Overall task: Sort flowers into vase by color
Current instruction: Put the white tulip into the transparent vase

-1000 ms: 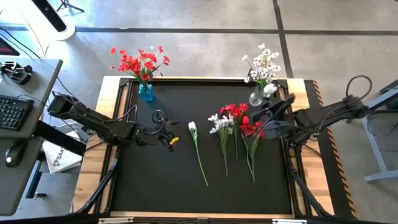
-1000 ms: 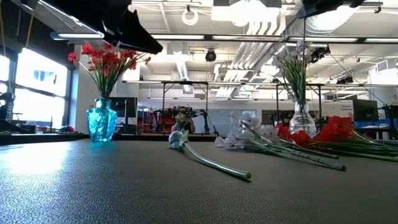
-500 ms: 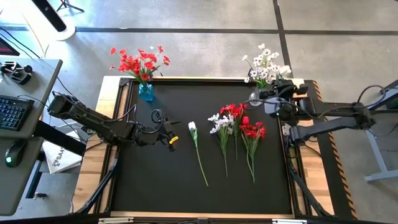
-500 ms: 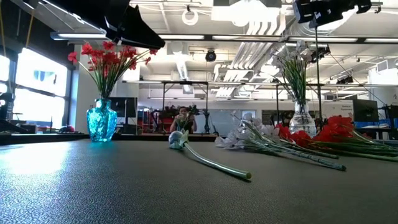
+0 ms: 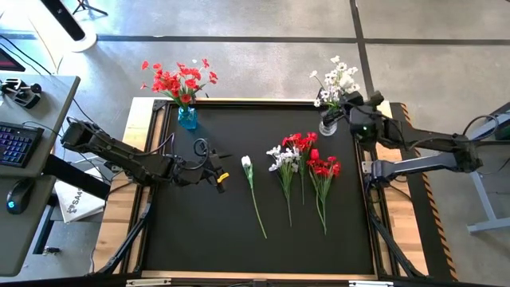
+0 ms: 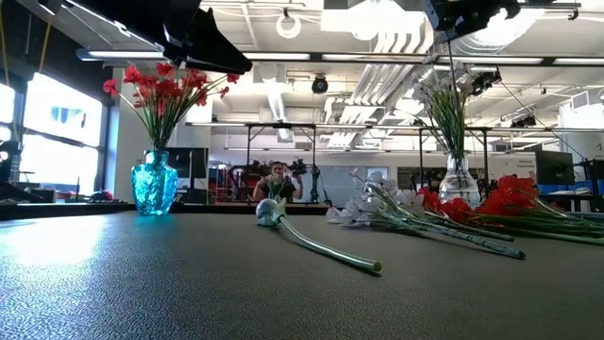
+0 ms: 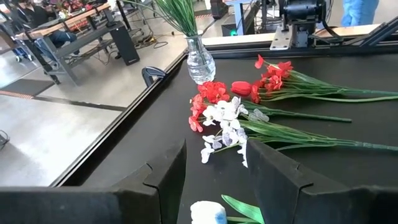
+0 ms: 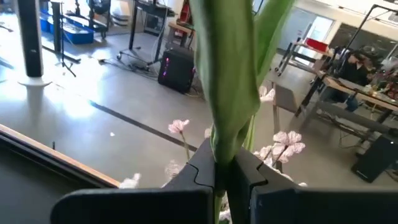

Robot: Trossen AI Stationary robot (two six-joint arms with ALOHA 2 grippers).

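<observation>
Printed lettering is showing on the white box by the desk at the left. A green flower stem is sitting pinched between the closed fingers of the right gripper, which is hanging over the clear glass vase at the table's far right corner, where white flowers are already standing. The blue vase at the far left corner is holding a spray of red flowers. Lying flat on the black table are the unsorted ones: a single white flower with a long thin green stem near the middle, and to its right a loose bunch of white blooms just beside red blooms, their stems running toward the near edge. The left gripper is hovering a little left of the single white flower with its fingers parted and nothing between them; in its wrist view the white bloom is sitting just ahead of the gap. The table top is a dark, finely textured mat framed in pale wood, standing on a grey concrete floor. To the left, a desk is carrying a keyboard and mouse. Beyond the table the room is showing ceiling ducts, metal benches and a person seated far back.
</observation>
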